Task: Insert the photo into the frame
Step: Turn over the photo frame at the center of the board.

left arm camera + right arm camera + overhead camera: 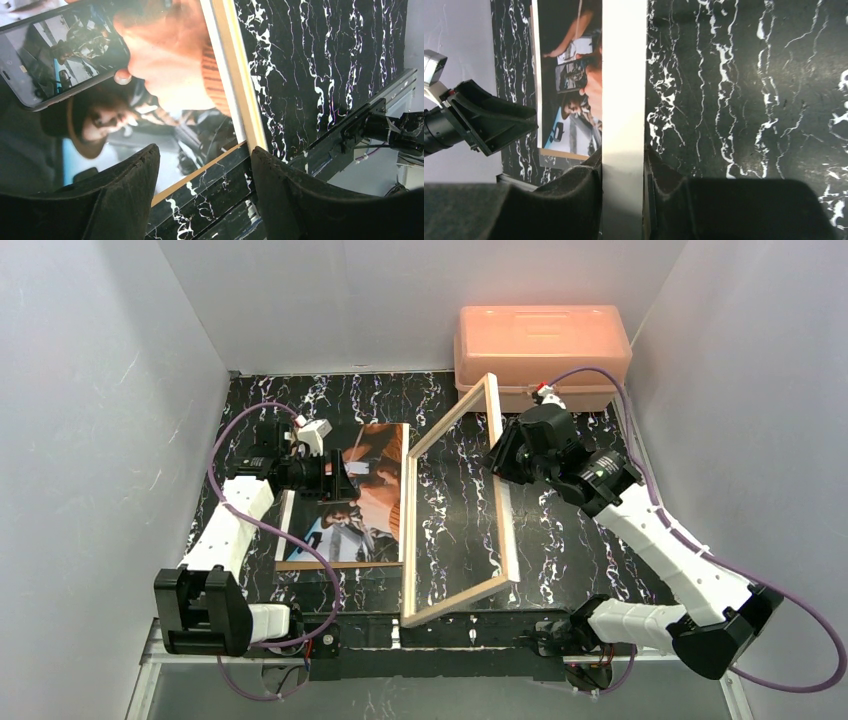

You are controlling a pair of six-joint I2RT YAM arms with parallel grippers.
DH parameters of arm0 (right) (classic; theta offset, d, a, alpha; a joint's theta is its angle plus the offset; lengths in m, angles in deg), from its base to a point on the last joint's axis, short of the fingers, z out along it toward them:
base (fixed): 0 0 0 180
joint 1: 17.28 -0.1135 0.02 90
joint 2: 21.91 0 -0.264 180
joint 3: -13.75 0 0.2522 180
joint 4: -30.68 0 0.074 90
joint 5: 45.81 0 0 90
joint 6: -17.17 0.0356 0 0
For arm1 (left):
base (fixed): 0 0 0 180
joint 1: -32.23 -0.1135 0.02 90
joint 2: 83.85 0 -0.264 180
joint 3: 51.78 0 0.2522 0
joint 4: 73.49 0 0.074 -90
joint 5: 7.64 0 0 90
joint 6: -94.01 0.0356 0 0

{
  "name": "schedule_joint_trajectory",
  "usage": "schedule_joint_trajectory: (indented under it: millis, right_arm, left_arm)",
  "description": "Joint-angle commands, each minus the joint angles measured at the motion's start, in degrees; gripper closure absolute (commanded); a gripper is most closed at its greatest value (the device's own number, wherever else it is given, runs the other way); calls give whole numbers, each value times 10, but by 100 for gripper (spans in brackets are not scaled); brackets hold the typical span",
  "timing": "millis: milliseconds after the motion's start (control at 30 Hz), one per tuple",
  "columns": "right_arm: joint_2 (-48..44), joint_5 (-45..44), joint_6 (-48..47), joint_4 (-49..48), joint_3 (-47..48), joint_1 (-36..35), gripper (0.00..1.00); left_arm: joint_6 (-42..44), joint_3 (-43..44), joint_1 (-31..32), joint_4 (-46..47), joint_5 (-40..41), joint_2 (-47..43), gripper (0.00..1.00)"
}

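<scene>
Black padded fingers (574, 195) of the right gripper (623, 167) sit closest to the lens, clenched on one bar of the thin-bordered rectangular picture frame (624, 75). That bar reads white in the right wrist view and light wood from above. Frame stands tilted: right bar raised in the grip, left bar down on the black, white-veined marble-pattern tabletop (560, 540), just beside the right edge of the dark glossy rectangular photo (355, 500) with orange-brown and pale blue patches. Photo lies flat at table left, on a plain brown board (340, 564) of which only a thin near edge shows. Left gripper (202, 155) hovers over the photo's middle, jaws apart, nothing between them. Judged step: frame is being positioned and the photo is not yet in it. Next move likely calls for laying the frame flat, back up, then lifting the print by an edge, which looks awkward for a thin sheet lying flush. Count: one photo, one frame, one board, one translucent pink lidded plastic box (540, 340) at the far right, two grippers. Whether a clear pane sits in the frame cannot be told.
</scene>
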State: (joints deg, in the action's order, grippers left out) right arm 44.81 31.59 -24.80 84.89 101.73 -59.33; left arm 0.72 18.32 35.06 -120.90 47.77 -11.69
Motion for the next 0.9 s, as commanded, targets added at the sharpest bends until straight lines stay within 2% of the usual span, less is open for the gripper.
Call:
schedule_joint_trajectory:
  millis: [0,167,300,433,600,767,867]
  right_arm:
    - [-40,26,-25,-39,4,28,99]
    - [-43,46,-38,-28,-4,62,99]
    - [-55,36,-72,-43,-37,78,99]
    - [-69,-18,-143,-58,-78,82,97]
    - [-48,-57,-210,-58,-112,86,85]
    - [-32,-134,-245,-56,-141,88,81]
    - [-36,-200,-234,-63,-170,89,81]
  left_arm:
    - [22,23,-1,-23,-20,-1,34]
    - [30,32,-1,-30,-9,3,33]
    - [57,40,-1,-39,58,25,35]
    - [93,62,-1,-76,109,51,37]
    - [111,65,0,-80,128,47,36]
    - [121,72,-1,-83,139,41,35]
    - [122,73,-2,-84,134,40,35]
